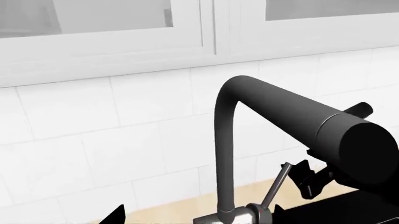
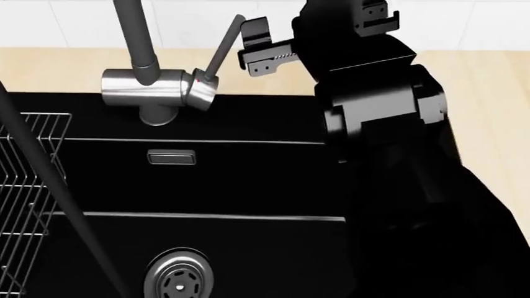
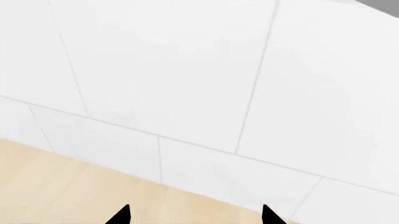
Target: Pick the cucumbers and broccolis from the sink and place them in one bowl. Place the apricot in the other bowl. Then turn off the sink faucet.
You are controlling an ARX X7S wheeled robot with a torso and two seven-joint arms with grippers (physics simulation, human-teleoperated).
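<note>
One steel drain [image 2: 179, 278], one black sink [image 2: 232, 180], one faucet [image 2: 157, 87], right end effector [image 2: 319, 34] spread wide, empty, left's state unclear.

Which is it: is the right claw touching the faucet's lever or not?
Cannot tell. In the head view the right gripper overlaps the lever tip, yet neither contact nor a gap shows plainly.

Right gripper [image 2: 319, 34] fingers apart
</note>
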